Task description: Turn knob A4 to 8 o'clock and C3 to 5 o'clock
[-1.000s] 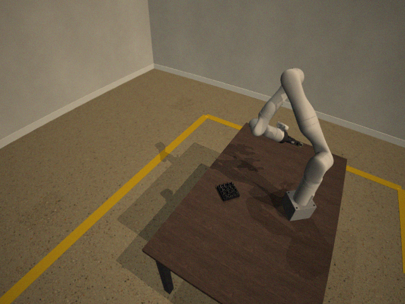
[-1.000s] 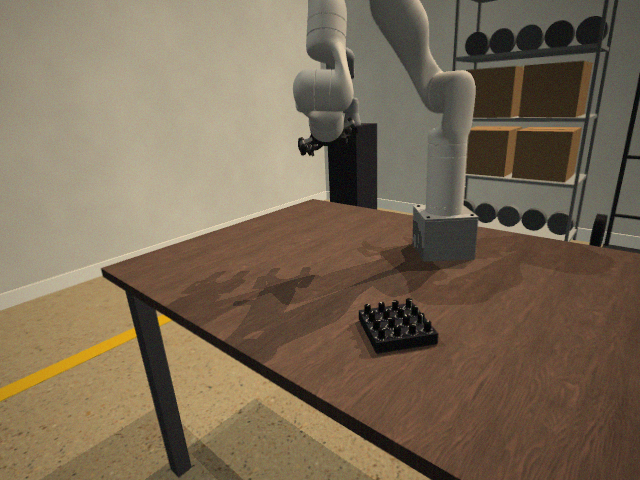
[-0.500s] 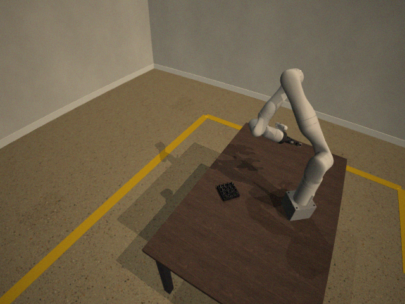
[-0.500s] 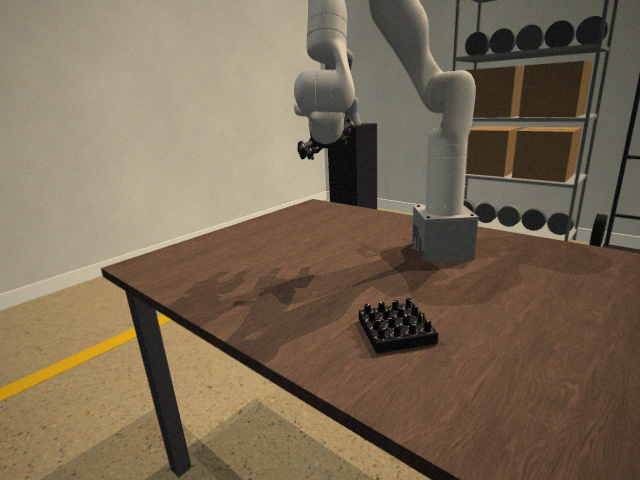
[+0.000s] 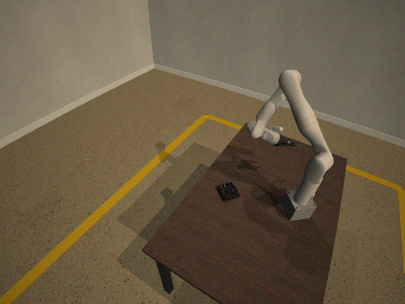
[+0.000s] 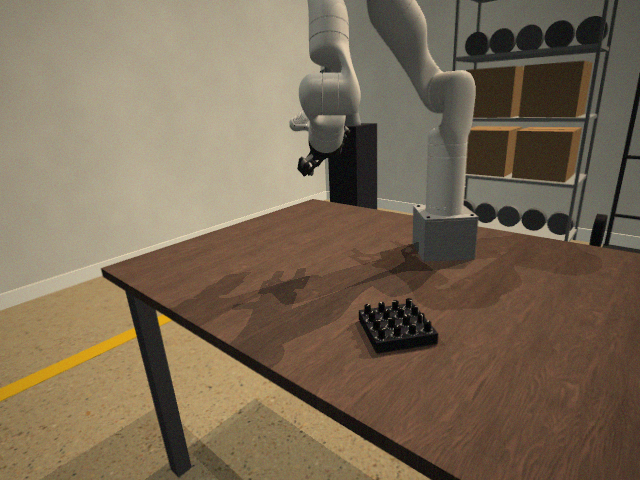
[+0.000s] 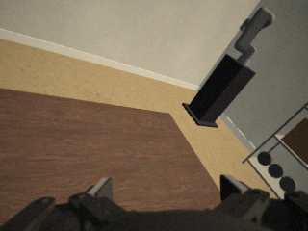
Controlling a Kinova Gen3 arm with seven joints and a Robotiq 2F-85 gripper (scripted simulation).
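The knob box point(image 5: 229, 191) point(image 6: 398, 323) looks black and squarish, with upright knobs.

- The Robotiq gripper point(image 5: 288, 143) point(image 6: 307, 165) point(image 7: 166, 189) now hangs lower in the exterior view than in both earlier pictures; from the top, its tip has shifted slightly left.
- The pale wrist housing point(image 6: 326, 135) above it has dipped and turned.
- The arm's shadow point(image 6: 285, 289) on the table has changed outline near the gripper's part.
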